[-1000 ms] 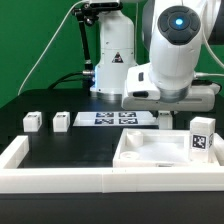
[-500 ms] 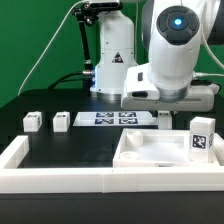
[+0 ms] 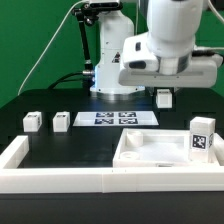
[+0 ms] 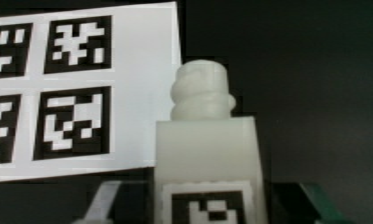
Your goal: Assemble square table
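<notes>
The square table's top [image 3: 143, 152], a white slab with raised edges, lies at the front on the exterior view's right. One tagged leg [image 3: 203, 137] stands upright at its right corner. My gripper [image 3: 163, 99] hangs above the table behind the slab, shut on another white leg [image 3: 163, 96]. In the wrist view that leg [image 4: 208, 150] sits between my fingers [image 4: 119, 200], its threaded tip pointing away and a tag on its face. Two more loose legs [image 3: 33, 121] [image 3: 62, 121] rest on the black table on the exterior view's left.
The marker board [image 3: 118, 118] lies flat behind the slab and shows left of the held leg in the wrist view [image 4: 76, 90]. A long low white border wall [image 3: 60, 181] runs along the front and up the left side. My own arm's base stands at the back.
The arm has risen, lifting the held leg well above the table. The grip on the leg is unchanged. The other parts have not moved.
</notes>
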`<state>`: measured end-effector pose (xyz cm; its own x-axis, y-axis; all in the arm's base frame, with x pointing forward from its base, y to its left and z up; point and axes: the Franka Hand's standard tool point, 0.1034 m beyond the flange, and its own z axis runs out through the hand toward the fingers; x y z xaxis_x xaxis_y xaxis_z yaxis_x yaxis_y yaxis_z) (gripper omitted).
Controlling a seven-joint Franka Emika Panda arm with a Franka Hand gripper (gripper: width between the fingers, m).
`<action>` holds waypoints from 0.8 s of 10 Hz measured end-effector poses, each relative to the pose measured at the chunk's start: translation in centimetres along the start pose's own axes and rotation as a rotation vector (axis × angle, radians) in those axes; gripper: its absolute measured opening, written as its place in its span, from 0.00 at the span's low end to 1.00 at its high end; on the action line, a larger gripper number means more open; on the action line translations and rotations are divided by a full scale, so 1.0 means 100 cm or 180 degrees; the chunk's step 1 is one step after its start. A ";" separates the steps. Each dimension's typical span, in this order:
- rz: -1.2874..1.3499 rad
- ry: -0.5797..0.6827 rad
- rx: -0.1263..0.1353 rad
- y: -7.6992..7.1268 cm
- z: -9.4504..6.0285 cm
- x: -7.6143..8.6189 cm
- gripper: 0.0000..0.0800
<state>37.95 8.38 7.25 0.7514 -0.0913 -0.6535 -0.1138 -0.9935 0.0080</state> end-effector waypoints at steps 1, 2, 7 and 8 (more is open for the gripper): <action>-0.0003 0.0068 0.0001 0.000 -0.001 0.003 0.36; -0.0029 0.0396 0.0022 -0.003 -0.005 0.010 0.36; -0.0176 0.1516 0.0154 0.009 -0.059 0.042 0.36; -0.0168 0.1715 0.0183 0.013 -0.074 0.045 0.36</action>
<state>46.00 6.16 9.87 0.9821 -0.0786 -0.1711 -0.0909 -0.9937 -0.0654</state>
